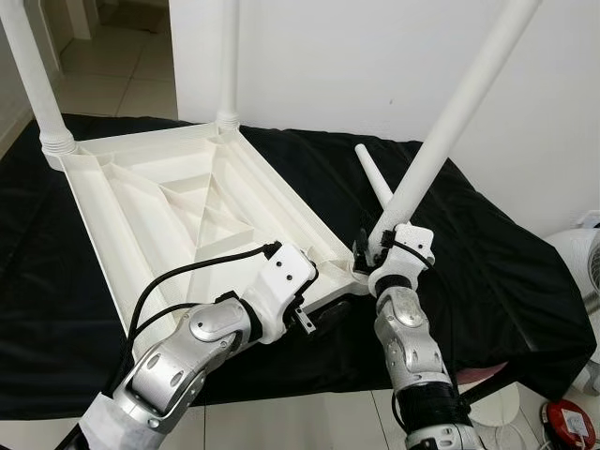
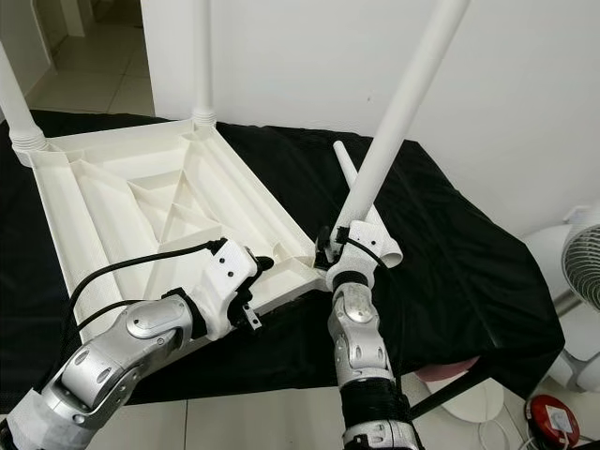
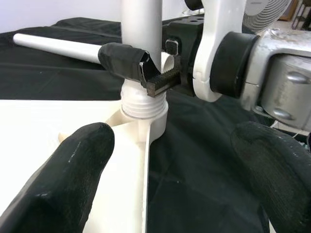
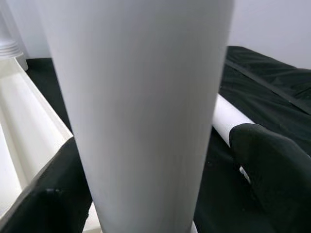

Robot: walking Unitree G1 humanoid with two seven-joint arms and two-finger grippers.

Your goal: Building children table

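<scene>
A white plastic table top [image 1: 187, 202] lies upside down on a black cloth. Two white legs [image 1: 33, 84] [image 1: 228, 66] stand in its far corners. A third leg [image 1: 450, 122] rises tilted from the near right corner, and its threaded end [image 3: 144, 104] sits at the socket there. My right gripper [image 1: 380, 246] is open around this leg just above the thread. One ridged finger [image 3: 131, 60] stands at its side. My left gripper [image 1: 323, 314] is open at the same corner, its fingers [image 3: 63, 184] spread either side of the table's rim.
A loose white leg [image 1: 373, 178] lies on the cloth just behind the tilted one. The black cloth [image 1: 487, 272] drops off at the front and right. A white fan [image 1: 581, 262] and a red object [image 1: 567, 422] stand on the tiled floor at right.
</scene>
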